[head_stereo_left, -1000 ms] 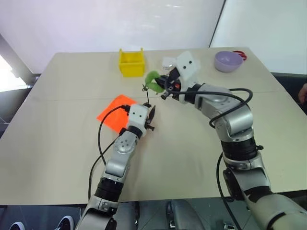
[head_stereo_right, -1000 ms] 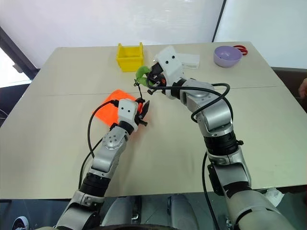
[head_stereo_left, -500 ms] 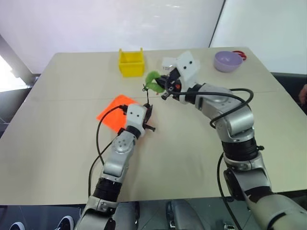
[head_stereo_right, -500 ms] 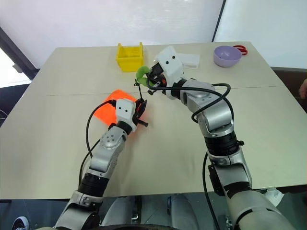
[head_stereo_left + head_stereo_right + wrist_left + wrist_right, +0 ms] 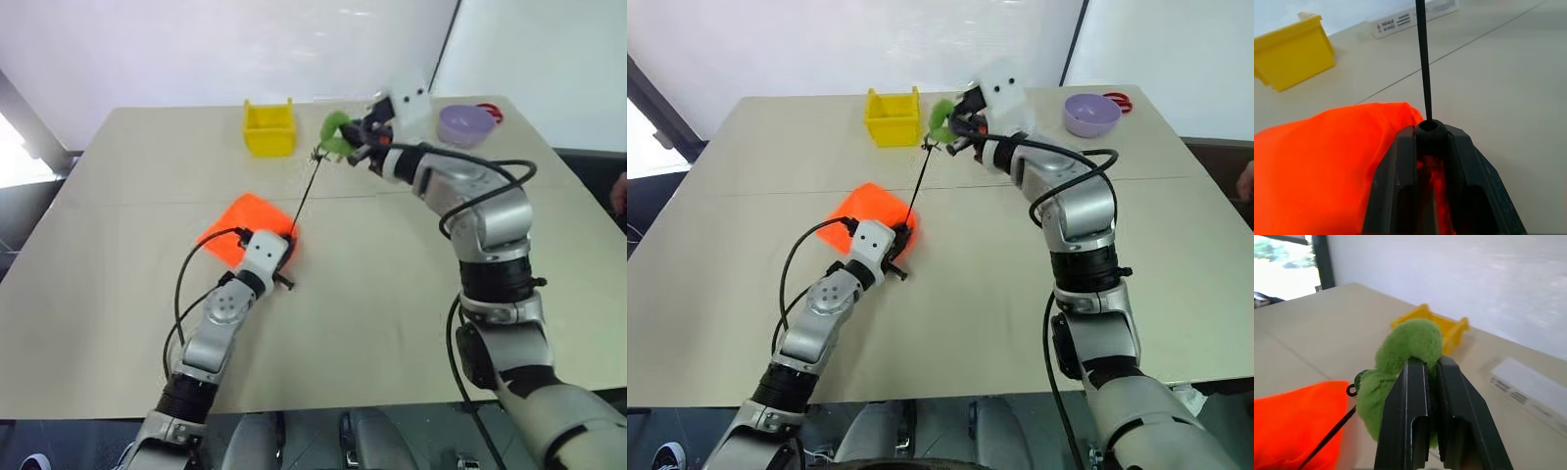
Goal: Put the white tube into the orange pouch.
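The orange pouch [image 5: 245,220] lies flat on the table, left of centre. My left gripper [image 5: 282,262] is shut on its mouth. In the left wrist view the black cord stopper [image 5: 1430,128] and orange fabric [image 5: 1317,166] sit between the fingers. A black cord [image 5: 304,191] runs taut from there up to a fuzzy green ring [image 5: 336,132]. My right gripper [image 5: 359,143] is shut on that green ring [image 5: 1410,347], raised above the far side of the table. The white tube is out of view.
A yellow bin [image 5: 267,127] stands at the back of the table, close to the raised green ring. A flat white labelled box [image 5: 1533,387] lies to its right. A purple bowl [image 5: 467,124] sits at the back right with a red object [image 5: 493,113] behind it.
My right gripper has lifted the green ring up and to the right, pulling the cord straight. My left gripper has sunk leftward with the pouch's mouth held in it.
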